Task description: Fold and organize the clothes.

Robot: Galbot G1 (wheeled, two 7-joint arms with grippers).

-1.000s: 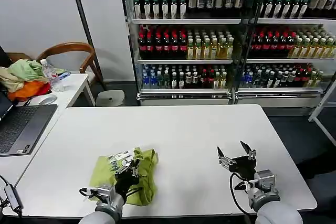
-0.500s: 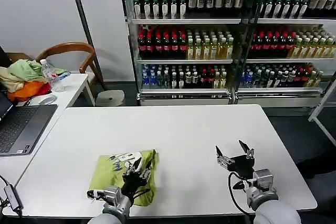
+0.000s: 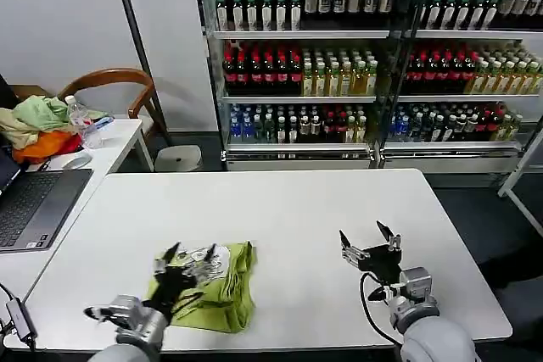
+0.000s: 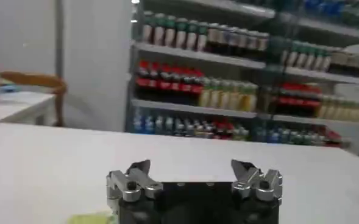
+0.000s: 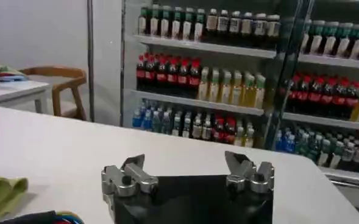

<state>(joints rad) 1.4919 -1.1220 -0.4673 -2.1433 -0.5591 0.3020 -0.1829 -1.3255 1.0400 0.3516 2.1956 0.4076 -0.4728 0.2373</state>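
A wall of drink shelves (image 3: pixel 373 57) stocked with rows of bottles fills the upper half of the head view, behind a large white table (image 3: pixel 280 209) that takes up the lower middle of the frame. At the left edge stands a smaller side table (image 3: pixel 114 137) carrying a heap of pale green, beige and orange garments (image 3: pixel 34 125), a clear water bottle (image 3: pixel 79 116) and, lower down, an open laptop (image 3: pixel 34 205), with a wooden chair (image 3: pixel 114 86) behind it. On the big table, in the lower left of the frame, the lime yellow-green T-shirt (image 3: pixel 222 290) lies folded into a compact bundle, its white print facing up near the far edge of the bundle. The left gripper (image 3: pixel 188 253) sits at the bundle's left side, over the cloth, its fingers spread and grasping nothing. The right gripper (image 3: pixel 370 236) is in the lower right of the frame, above bare tabletop and well apart from the shirt, its fingers likewise spread with nothing between them.
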